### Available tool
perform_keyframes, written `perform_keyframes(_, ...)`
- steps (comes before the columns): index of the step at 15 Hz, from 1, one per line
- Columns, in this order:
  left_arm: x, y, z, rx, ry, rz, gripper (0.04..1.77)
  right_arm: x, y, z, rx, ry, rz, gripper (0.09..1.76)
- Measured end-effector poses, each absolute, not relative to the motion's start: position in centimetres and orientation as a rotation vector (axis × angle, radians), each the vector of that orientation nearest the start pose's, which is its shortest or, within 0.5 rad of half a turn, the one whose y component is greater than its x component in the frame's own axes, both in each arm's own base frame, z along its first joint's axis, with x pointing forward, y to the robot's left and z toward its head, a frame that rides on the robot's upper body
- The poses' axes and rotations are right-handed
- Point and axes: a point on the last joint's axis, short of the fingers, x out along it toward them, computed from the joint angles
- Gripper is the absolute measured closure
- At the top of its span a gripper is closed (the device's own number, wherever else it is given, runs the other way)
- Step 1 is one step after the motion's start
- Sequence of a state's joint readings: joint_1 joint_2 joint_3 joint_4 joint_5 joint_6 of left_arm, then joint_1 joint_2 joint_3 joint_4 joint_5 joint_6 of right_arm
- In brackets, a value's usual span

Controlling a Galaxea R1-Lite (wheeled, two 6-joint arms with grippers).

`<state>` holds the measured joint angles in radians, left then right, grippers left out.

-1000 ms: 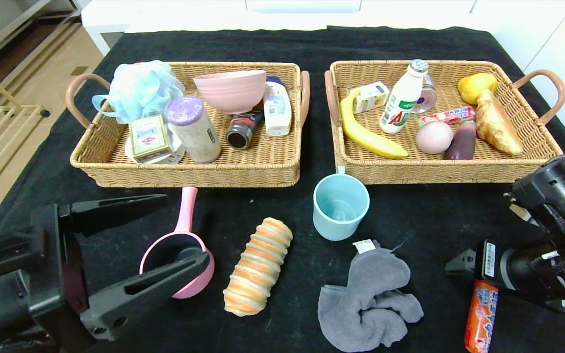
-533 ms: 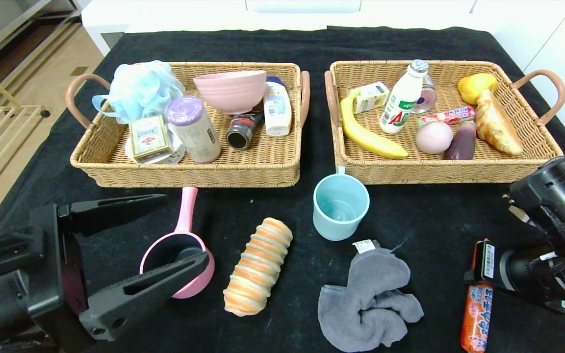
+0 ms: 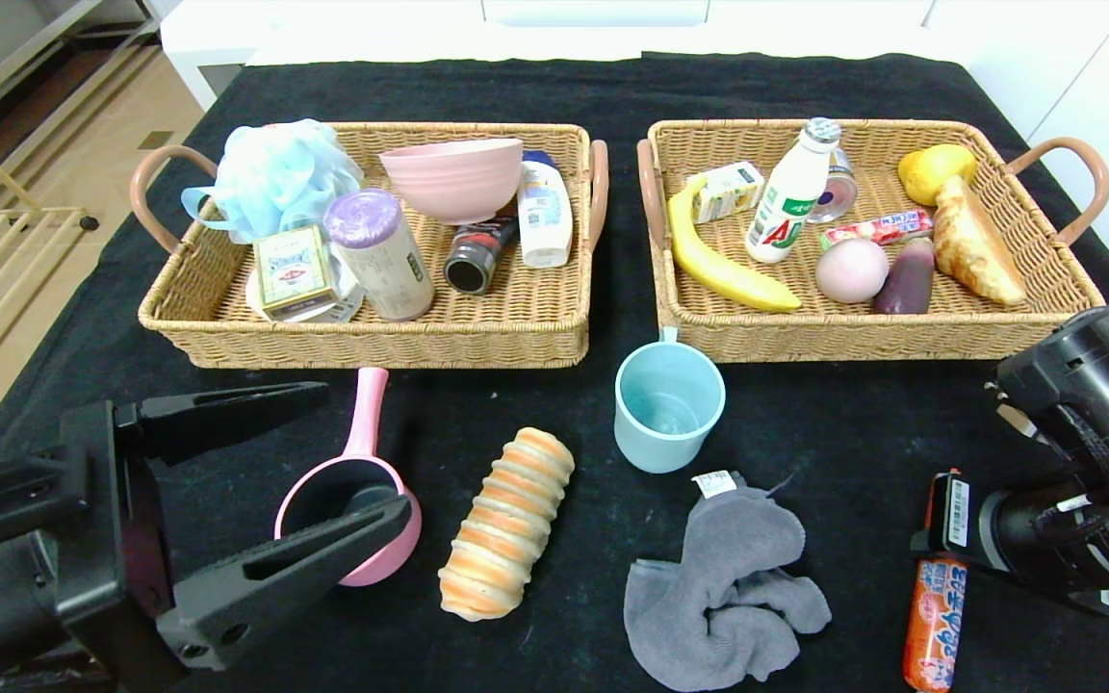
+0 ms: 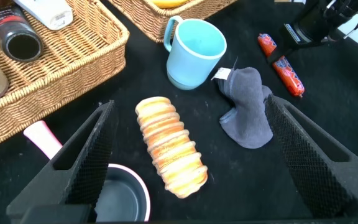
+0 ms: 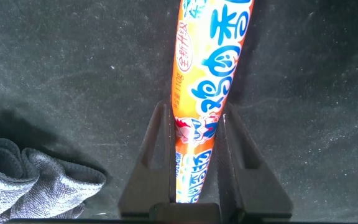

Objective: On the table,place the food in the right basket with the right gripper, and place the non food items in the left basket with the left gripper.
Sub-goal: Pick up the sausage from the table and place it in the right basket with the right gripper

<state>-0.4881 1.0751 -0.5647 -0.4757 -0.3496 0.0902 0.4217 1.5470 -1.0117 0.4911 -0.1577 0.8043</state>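
Note:
My right gripper (image 3: 941, 539) is low at the front right of the table, its jaws closed on the far half of an orange sausage stick (image 3: 933, 621). In the right wrist view the two fingers press both sides of the sausage (image 5: 210, 56) at my right gripper (image 5: 194, 155). My left gripper (image 3: 362, 448) is open and empty at the front left, above a pink ladle (image 3: 352, 481). A striped bread roll (image 3: 506, 523), a blue mug (image 3: 668, 404) and a grey cloth (image 3: 728, 597) lie loose on the black table.
The left basket (image 3: 372, 337) holds a bowl, bath puff, tins and bottles. The right basket (image 3: 863, 337) holds a banana, milk bottle, bread, lemon and other food. In the left wrist view the roll (image 4: 169, 146) lies between the open fingers.
My right gripper has closed on the sausage stick, and the stick has shifted slightly to the left. The left arm has not moved.

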Motion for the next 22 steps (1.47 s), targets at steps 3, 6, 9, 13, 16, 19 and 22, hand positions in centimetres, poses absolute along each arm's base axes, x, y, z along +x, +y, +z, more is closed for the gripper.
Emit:
perform_keyframes(3,12.7,-7.6,24.0,0.088,0.002,-0.838,0.09,21.5,9.3,18.8,0.440,1.007,-0.165,1.40)
perform_keyframes(6,12.7,-7.6,24.0,0.088,0.003,-0.838,0.09,21.4,9.3,19.0,0.442,1.003,-0.160,1.40)
perform_keyframes(9,12.7,-7.6,24.0,0.088,0.004,-0.838,0.09,21.0,9.3,19.3,0.436,0.994,-0.158,1.40)
perform_keyframes(13,12.7,-7.6,24.0,0.088,0.006,-0.839,0.09,20.6,9.2,19.9,0.435,0.963,-0.160,1.40)
perform_keyframes(16,12.8,-7.6,23.9,0.088,0.008,-0.839,0.09,20.1,9.0,20.4,0.435,0.960,-0.156,1.40)
perform_keyframes(19,12.8,-7.7,23.8,0.088,0.011,-0.839,0.09,19.8,8.9,20.9,0.434,0.946,-0.153,1.40)
perform_keyframes(22,12.8,-7.7,23.8,0.093,0.013,-0.839,0.09,19.6,8.7,21.5,0.416,0.920,-0.169,1.40)
